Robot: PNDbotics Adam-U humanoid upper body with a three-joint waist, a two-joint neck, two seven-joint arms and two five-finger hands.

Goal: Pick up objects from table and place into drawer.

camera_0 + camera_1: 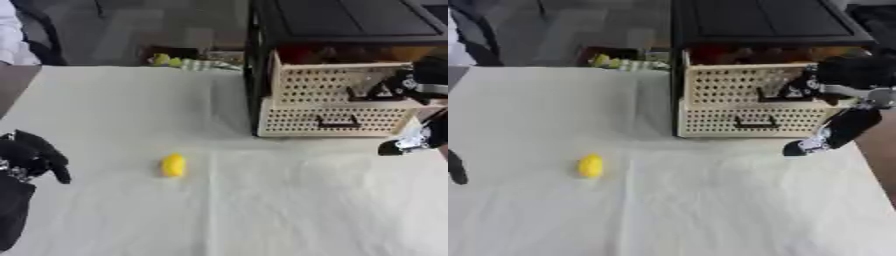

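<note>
A table [289, 210] covered with a pale cloth fills most of the scene. At its far right stands a black cabinet [763, 22] holding two cream perforated drawers: the upper drawer [741, 82] is pulled out toward the near side, with reddish and orange things showing dimly behind its top edge, and the lower drawer [745, 120] sits below it, pushed in, with a dark handle at its front.

The right hand [811, 87] comes in from the right edge and has its fingers at the handle on the front of the upper drawer; whether its fingers are curled on the drawer or straight cannot be told. A dark part of the same arm hangs lower, just beside the lower drawer's right end.

The left hand [35, 155] shows at the left edge, low over the table, fingers relaxed and holding nothing.

A small yellow lemon-like object [173, 165] lies on the cloth left of centre, well apart from both hands and from the cabinet
</note>
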